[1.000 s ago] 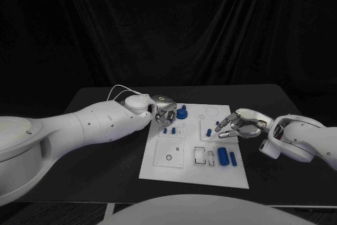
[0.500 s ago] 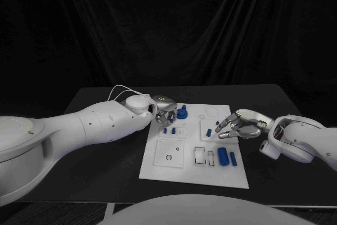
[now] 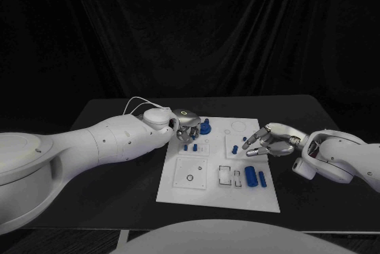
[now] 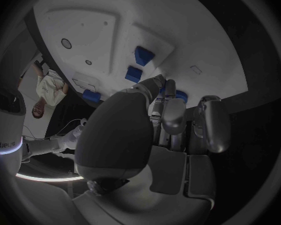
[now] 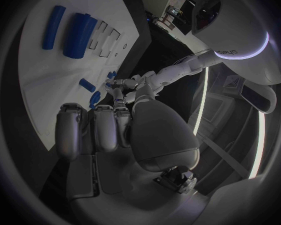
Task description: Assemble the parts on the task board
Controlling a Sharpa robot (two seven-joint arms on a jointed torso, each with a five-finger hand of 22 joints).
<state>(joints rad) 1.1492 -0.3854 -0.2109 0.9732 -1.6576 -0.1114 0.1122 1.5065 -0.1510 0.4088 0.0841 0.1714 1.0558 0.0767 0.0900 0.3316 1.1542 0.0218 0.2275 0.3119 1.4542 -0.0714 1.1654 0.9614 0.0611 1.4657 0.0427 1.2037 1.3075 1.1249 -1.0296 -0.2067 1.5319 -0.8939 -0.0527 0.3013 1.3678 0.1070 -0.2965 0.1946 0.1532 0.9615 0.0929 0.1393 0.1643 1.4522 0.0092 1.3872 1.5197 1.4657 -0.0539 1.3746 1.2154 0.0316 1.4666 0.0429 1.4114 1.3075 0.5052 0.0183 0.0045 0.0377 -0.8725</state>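
Left hand (image 3: 186, 127): poised over the far left corner of the task board (image 3: 190, 191), fingers curled downward beside a blue part (image 3: 206, 126) standing upright there; whether they grip or merely touch it cannot be told, the fingertips being hidden by the hand's own bulk in both head and wrist views. Task board: white plate at mid-surface (image 3: 118, 182). Two small blue pegs (image 3: 190, 147) stand just near of the left hand. A large blue cylinder (image 3: 251, 176) and a slimmer blue rod (image 3: 262, 177) lie side by side toward the board's right. Right hand (image 3: 268, 142): at the board's right edge, fingers loosely bent and apart, holding nothing, tips high above the board.
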